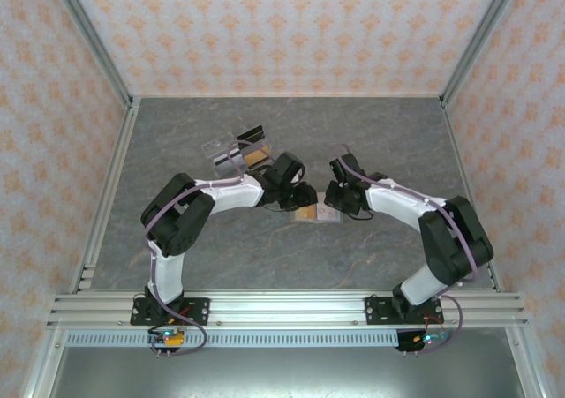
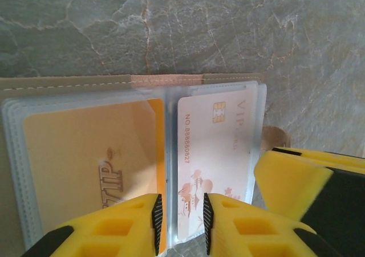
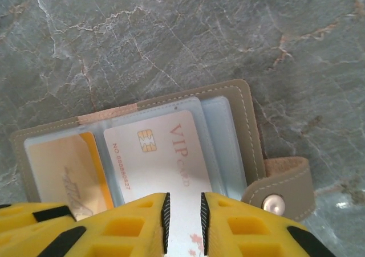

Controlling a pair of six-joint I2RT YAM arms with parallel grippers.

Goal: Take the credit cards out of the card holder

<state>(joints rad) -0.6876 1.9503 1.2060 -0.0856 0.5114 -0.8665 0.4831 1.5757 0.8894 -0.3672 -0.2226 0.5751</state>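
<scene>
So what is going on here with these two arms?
They are working on an open card holder lying flat on the table. A gold card and a white card both sit in their clear sleeves. The left end effector is at the middle fold, the right end effector over the white card, jaws almost closed. No card is out yet.

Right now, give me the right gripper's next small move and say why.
Probably pinch the near edge of the white VIP card and draw it out of its clear sleeve. The right gripper sits over that card, jaws a narrow gap apart; the card holder lies open, and the left gripper sits at its fold beside the gold card, likely able to steady it.
</scene>
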